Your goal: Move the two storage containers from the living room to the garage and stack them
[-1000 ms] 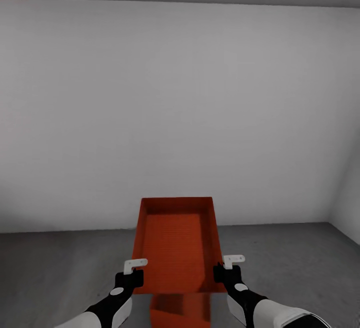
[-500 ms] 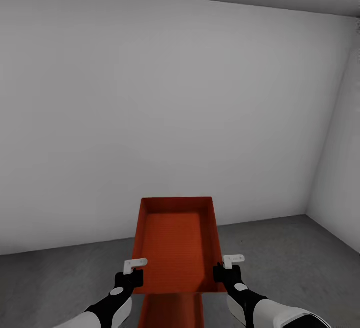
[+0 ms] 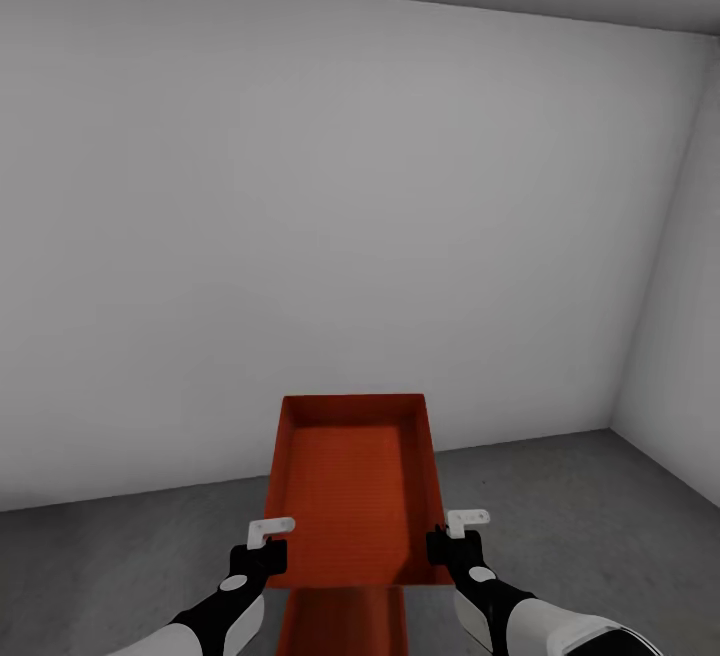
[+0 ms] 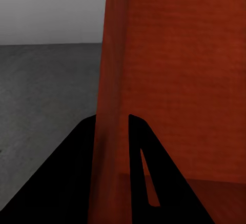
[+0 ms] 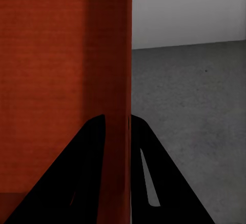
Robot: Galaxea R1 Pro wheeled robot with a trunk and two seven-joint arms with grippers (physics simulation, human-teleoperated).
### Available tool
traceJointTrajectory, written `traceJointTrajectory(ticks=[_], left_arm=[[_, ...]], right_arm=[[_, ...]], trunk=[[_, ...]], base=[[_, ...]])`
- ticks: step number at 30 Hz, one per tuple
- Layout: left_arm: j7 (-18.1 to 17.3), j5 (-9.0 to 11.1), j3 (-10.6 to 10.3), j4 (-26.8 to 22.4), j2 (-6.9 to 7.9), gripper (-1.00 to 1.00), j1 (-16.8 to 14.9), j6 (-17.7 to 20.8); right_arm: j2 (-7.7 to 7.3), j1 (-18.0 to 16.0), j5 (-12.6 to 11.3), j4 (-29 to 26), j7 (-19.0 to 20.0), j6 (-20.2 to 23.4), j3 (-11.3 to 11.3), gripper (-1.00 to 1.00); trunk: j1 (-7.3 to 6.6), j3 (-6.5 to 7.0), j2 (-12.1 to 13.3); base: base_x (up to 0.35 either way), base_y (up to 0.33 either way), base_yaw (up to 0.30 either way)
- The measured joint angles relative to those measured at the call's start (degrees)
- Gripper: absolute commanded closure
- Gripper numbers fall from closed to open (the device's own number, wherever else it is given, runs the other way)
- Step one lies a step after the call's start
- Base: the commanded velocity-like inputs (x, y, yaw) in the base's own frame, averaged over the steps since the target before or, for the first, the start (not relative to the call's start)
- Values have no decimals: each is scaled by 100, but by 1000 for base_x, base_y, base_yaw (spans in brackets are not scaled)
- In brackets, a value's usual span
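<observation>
Left gripper (image 3: 262,548) and right gripper (image 3: 446,540) each clamped a side wall of the orange-red storage container (image 3: 352,491), held above grey concrete floor (image 3: 590,506); pale wall (image 3: 350,216) behind.

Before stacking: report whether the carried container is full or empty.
Empty: the head view shows the container's bare orange-red bottom, with nothing inside.

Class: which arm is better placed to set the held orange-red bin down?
Neither alone. The left gripper and right gripper each clamp a side wall of the container, so both should probably lower it together.
</observation>
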Motion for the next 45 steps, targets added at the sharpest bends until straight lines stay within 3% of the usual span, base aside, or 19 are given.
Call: traceJointTrajectory(ticks=[24,45], left_arm=[[-4,12,-11,-3,9,100,0,5],[-1,15,-9,2,3,100,1,3]], right_arm=[[9,0,16,0,-16,1,-8,100],[3,0,31,-3,-9,9,-19,100]], trunk=[[0,-4,0],[0,-181,0]], base=[[0,0,-98],[0,0,0]])
